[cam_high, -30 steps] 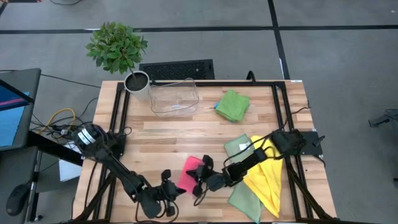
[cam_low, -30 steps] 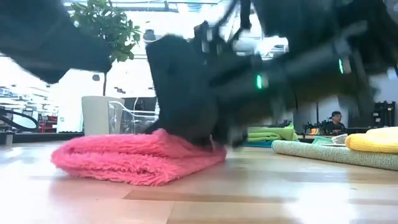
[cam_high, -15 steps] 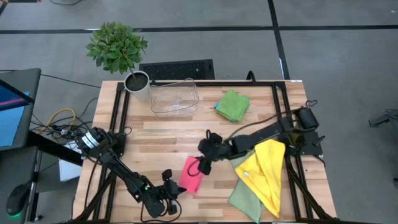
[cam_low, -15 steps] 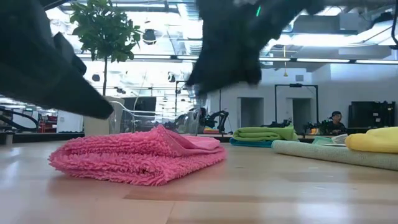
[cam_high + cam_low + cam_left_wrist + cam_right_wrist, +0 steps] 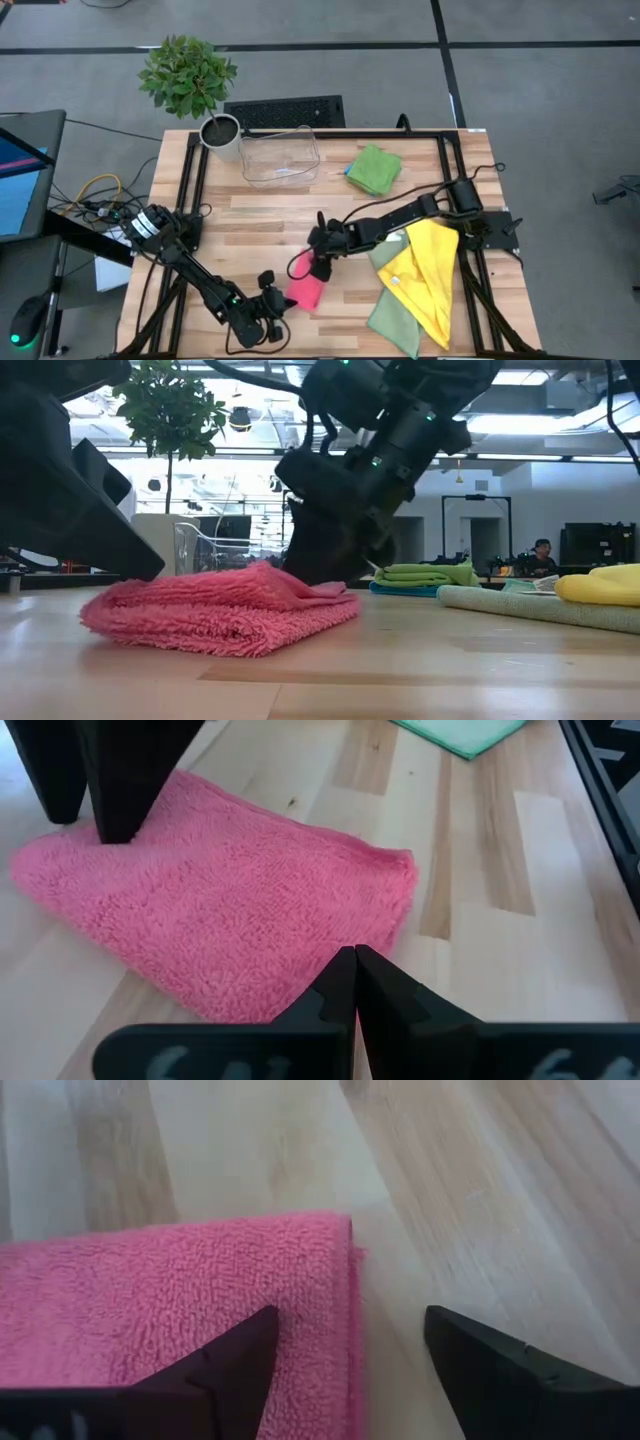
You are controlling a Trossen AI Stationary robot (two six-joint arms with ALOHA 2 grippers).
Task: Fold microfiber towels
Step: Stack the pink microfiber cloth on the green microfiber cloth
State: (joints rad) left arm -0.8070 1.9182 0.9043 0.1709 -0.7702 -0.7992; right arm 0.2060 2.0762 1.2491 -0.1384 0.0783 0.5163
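Now the right gripper point(image 5: 318, 262) has sprung wide and let go of the folded pink towel point(image 5: 306, 289), which lies near the table's front edge; the left gripper point(image 5: 354, 982), pinched shut, waits just beside it.

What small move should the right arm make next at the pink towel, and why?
Probably close the right tool on the pink towel. Its fingers stand open astride the towel's folded edge, one finger over the pile, the other over bare wood, so a grip seems ready. The left tool is shut at the towel's other side, gripping nothing.
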